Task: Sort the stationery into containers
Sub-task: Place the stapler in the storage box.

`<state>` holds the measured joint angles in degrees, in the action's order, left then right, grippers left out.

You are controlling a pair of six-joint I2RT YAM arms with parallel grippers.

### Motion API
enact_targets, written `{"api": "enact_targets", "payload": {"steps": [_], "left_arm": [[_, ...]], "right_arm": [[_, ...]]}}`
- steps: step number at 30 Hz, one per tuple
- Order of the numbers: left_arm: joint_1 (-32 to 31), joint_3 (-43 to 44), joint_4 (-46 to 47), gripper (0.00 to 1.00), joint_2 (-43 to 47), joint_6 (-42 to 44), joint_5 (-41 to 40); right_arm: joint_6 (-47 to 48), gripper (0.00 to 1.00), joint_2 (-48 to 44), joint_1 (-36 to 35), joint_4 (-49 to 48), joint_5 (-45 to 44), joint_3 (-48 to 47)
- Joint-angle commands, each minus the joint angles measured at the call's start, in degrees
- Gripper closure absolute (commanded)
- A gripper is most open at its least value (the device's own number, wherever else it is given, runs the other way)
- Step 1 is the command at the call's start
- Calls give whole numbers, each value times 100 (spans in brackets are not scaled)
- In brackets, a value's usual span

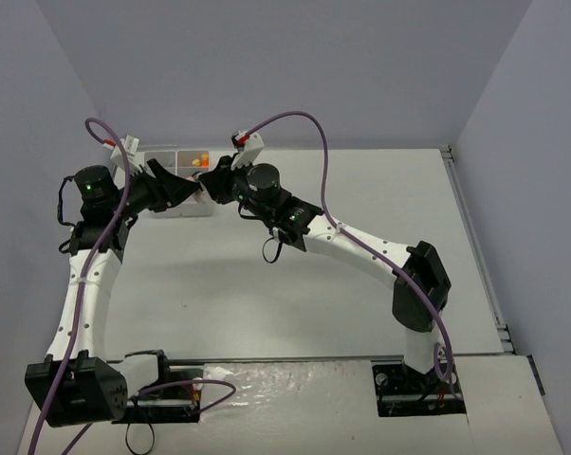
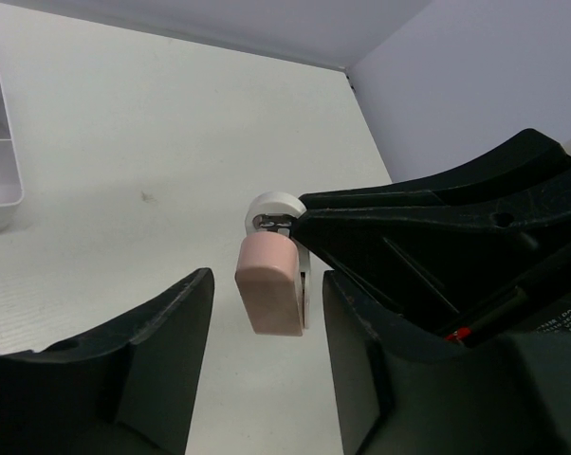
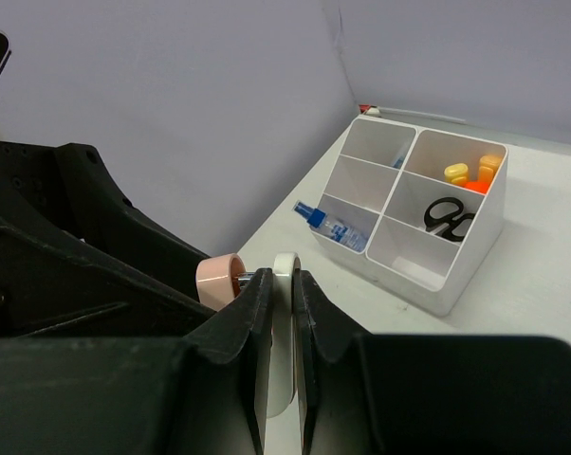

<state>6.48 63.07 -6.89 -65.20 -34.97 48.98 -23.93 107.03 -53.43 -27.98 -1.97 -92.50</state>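
Observation:
My right gripper [image 3: 285, 280] is shut on the white half of a small stapler, with metal between it and the pink piece. In the left wrist view that pink piece [image 2: 269, 294] hangs between the fingers of my left gripper [image 2: 267, 286], which is open with a gap on each side. Both grippers meet above the table beside the white six-compartment tray [image 3: 456, 284]. The tray holds black-handled scissors [image 3: 447, 216], a blue-capped bottle [image 3: 328, 223] and yellow and orange items [image 3: 470, 171].
The tray [image 1: 176, 210] stands at the far left of the table, just behind both grippers. The right arm [image 1: 361, 248] stretches diagonally across the table. Grey walls close in the back and both sides.

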Motion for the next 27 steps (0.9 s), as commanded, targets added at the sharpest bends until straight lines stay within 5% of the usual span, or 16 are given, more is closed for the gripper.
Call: {"api": "enact_targets", "payload": {"steps": [1, 8, 13, 18, 22, 27], "left_arm": [[2, 261, 403, 60, -21, -105, -47], [2, 256, 175, 98, -27, -17, -42], [2, 308, 36, 100, -94, 123, -92], [4, 684, -478, 100, -268, 883, -623], [20, 1134, -816, 100, -603, 1909, -1208], [11, 1178, -19, 100, -992, 3390, -1059]], "right_arm": [[-133, 100, 5, -72, -669, 135, -330], [-182, 100, 35, -89, -768, 135, -269], [-115, 100, 125, -61, -665, 135, -374], [-175, 47, 4, 197, -262, 299, -349], [-380, 36, -353, 726, -387, 637, 247], [75, 35, -975, 960, -110, 694, 708]]}}
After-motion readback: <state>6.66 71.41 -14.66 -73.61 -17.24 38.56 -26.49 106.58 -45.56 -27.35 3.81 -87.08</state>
